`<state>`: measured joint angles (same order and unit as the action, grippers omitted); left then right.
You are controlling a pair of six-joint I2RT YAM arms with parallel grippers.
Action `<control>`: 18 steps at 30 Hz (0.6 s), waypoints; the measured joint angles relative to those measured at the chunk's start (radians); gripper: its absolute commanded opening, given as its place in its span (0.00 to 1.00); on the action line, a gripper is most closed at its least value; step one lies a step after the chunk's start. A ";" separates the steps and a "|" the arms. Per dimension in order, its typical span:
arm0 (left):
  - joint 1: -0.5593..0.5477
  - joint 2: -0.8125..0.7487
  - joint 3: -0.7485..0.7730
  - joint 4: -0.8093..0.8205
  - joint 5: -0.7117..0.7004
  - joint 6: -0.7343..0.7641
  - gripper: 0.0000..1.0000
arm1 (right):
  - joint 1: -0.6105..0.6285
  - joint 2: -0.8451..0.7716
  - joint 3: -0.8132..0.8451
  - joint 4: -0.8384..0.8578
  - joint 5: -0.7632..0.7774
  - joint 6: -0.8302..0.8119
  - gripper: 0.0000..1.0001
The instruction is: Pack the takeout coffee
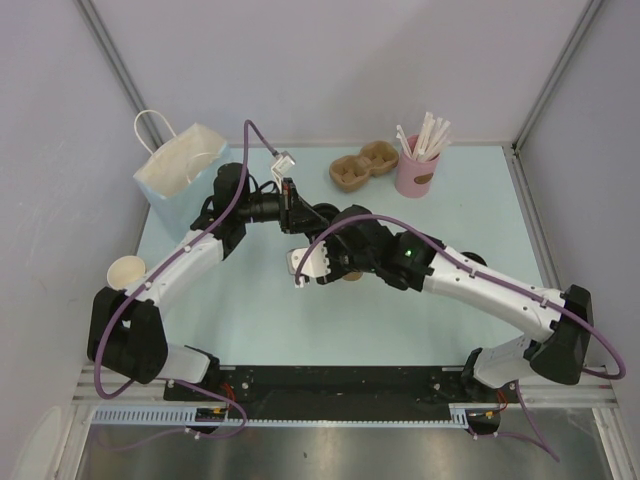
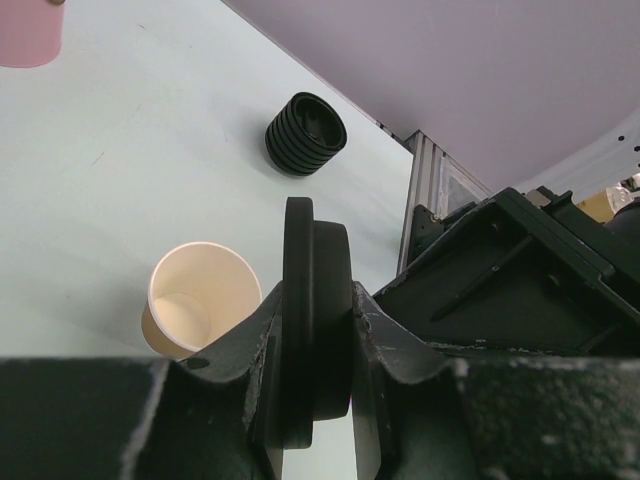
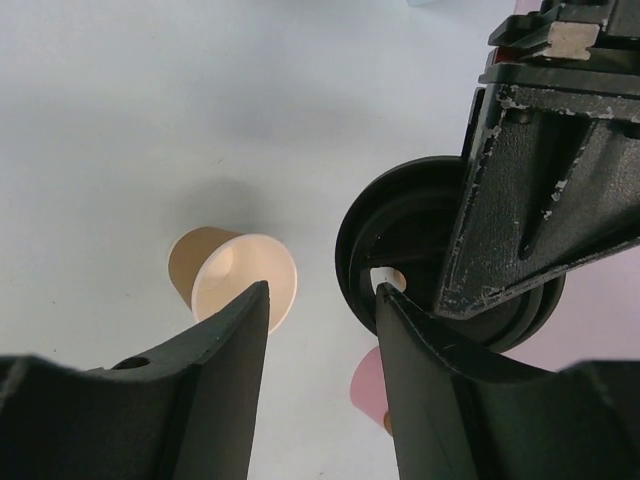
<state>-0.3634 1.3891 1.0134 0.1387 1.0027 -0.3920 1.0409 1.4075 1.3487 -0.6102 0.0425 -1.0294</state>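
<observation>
I am pinching the black lid in my left jaws. The left fingers are pressing on its two faces, so it is standing on edge above the middle of the tabletop. My right jaws are hanging spread and gripping nothing, with the right fingers pointing down toward the paper cup.

The cup is sitting lidless near the middle of the tabletop with its cream inside showing. It is lying beyond my right fingertips and not touching them. The lid is hovering high above the cup, apart from it and not yet on its mouth.

A stack of black lids is resting farther off toward the tabletop's right edge, by the metal rail. A pale paper bag is standing at the far left corner. A brown cup carrier and a pink cup of straws are sitting side by side along the far edge. Another open tan cup is sitting at the left edge.
</observation>
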 measured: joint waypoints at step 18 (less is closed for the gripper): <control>-0.001 0.000 0.000 -0.013 0.000 0.000 0.23 | 0.004 0.046 0.004 0.046 0.040 -0.006 0.31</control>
<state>-0.3641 1.3895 1.0134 0.1261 1.0027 -0.3916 1.0447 1.4536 1.3529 -0.5644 0.0830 -1.0355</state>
